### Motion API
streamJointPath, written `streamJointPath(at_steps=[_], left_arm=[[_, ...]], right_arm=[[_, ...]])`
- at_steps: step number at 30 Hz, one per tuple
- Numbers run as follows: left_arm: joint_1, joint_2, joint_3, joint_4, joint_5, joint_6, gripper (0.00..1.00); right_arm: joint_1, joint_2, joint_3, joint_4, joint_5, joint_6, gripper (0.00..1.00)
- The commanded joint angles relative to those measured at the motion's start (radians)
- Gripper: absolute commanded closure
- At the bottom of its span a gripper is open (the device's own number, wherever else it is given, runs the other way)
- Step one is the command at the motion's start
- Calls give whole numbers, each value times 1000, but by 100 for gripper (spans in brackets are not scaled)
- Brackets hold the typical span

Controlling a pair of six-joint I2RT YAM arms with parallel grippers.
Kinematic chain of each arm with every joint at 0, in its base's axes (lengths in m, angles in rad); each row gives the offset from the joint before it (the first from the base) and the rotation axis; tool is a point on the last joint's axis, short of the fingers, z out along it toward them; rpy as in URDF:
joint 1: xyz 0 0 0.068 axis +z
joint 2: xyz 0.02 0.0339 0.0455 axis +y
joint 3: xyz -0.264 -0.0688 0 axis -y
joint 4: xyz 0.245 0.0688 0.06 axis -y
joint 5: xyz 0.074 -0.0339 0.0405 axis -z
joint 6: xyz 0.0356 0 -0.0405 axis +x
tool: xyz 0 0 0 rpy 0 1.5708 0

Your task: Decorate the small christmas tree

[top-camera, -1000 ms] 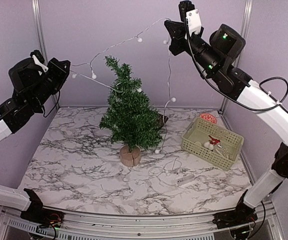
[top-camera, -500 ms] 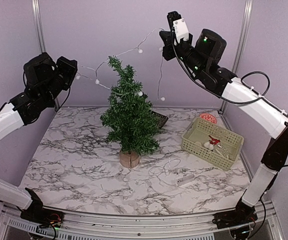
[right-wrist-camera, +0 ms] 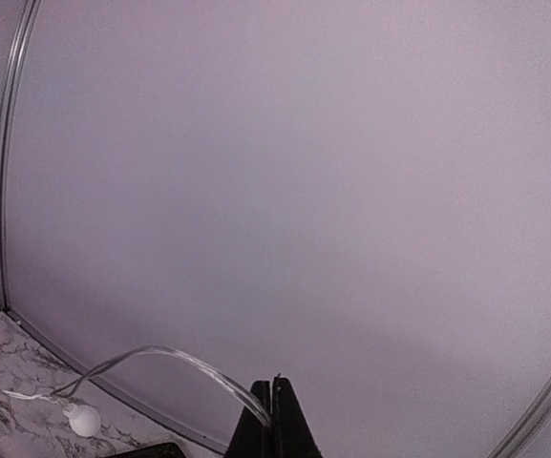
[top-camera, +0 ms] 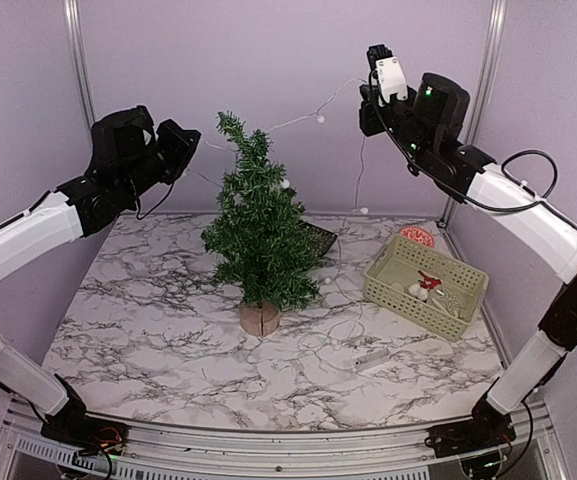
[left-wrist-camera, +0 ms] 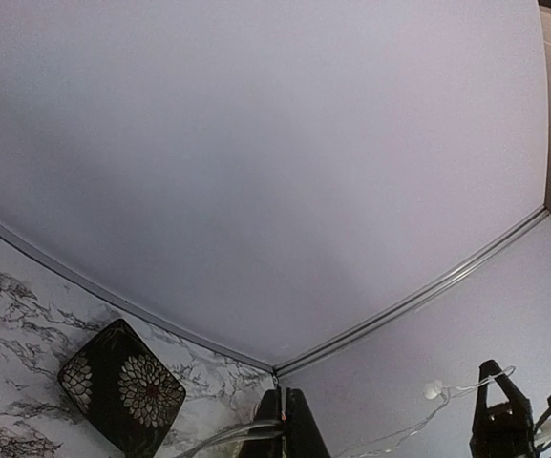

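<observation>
The left arm swings in from the worktop's left edge, and the left fingers (left-wrist-camera: pixel 299 434), pinched shut on the light string (top-camera: pixel 320 118), now sit just beside the treetop. The right fingers (right-wrist-camera: pixel 283 429), also clamped on the string, pull away towards the back right corner. The line drops lower and now crosses the upper branches of the tree (top-camera: pixel 258 235), which stands upright around the middle of the worktop (top-camera: pixel 148 330). So the first drape looks to be landing, but the lower branches are bare.
</observation>
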Motion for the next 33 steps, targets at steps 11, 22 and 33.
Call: streamJointPath(at_steps=[11, 22, 33], left_arm=[[8, 52, 59, 23, 396, 83, 95], [56, 7, 22, 3, 435, 42, 73], [62, -45, -29, 17, 396, 85, 67]], right_arm=[[-37, -272, -150, -69, 102, -2, 100], [-43, -364, -213, -152, 86, 11, 100], [-43, -355, -70, -175, 60, -50, 100]])
